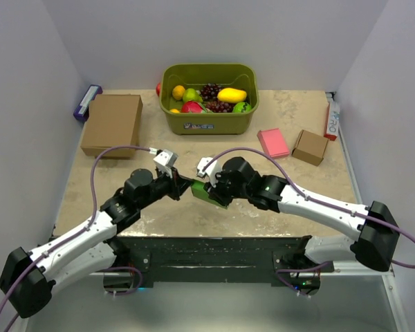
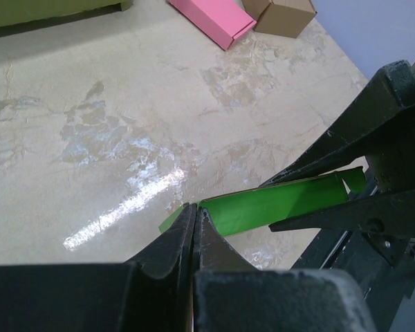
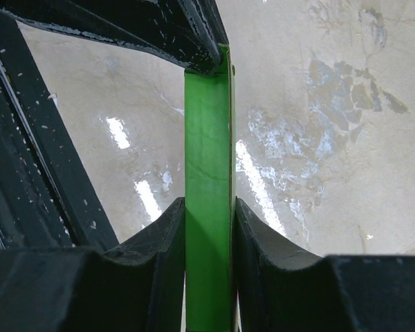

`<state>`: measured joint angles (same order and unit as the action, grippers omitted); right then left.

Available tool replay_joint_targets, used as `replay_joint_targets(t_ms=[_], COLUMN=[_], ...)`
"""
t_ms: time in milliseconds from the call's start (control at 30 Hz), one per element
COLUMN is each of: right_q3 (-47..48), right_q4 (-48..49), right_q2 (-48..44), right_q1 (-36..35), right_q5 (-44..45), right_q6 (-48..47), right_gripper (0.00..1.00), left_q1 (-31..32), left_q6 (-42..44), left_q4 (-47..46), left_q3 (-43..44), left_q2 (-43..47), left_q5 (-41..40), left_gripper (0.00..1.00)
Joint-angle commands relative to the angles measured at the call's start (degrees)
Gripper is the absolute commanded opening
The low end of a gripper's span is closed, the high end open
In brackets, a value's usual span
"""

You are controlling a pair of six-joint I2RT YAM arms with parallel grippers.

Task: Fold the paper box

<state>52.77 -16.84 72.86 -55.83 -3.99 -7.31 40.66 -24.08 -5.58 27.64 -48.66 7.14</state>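
Paper box: bright green, pressed into a narrow flat strip, held between the two pincers over the near middle of the worktop; lifted off the surface.
Left pincer: closed tight, fingertips meeting on a thin edge at one end of the paper box, with a sliver of green showing just past the tips.
Right pincer: closed on the paper box, one finger pressed against each face, the green strip filling the narrow gap between them.
Box relative to left pincer: only the end corner nipped, the rest stretching away from the tips toward the right pincer.
Box relative to right pincer: running straight out from between the fingers, its far end meeting the tips of the left pincer.
Pincers relative to each other: tips facing, near, bridged by the green strip.
Fruit bin: olive green, far middle of the worktop, filled with fruit, well apart from the paper box.
Pink flat box: right of the fruit bin, near the small brown box.
Large brown box: far left of the worktop, well apart from both pincers.
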Motion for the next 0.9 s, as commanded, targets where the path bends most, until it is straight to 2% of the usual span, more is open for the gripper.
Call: replay_joint_targets(t_ms=[0,433,867], right_q3=[1.2,-2.8,-10.4], right_q4=[5.7,11.5,25.0], right_q2=[0.0,1.7,5.0], right_q1=[0.2,0.2,0.2], right_q5=[2.1,1.1,2.8], right_q6=[0.6,2.9,3.7], right_gripper=[0.24,0.23,0.23], left_q1=[2.8,5.6,8.2], left_q6=[-2.6,-4.2,-2.1], left_q4=[-5.2,-11.8,-17.3], left_q3=[-3.4,-10.8,-17.3], left_q2=[1.4,2.3,2.3], left_q5=[0.6,-3.7,-9.1], left_gripper=[0.00,0.00,0.00])
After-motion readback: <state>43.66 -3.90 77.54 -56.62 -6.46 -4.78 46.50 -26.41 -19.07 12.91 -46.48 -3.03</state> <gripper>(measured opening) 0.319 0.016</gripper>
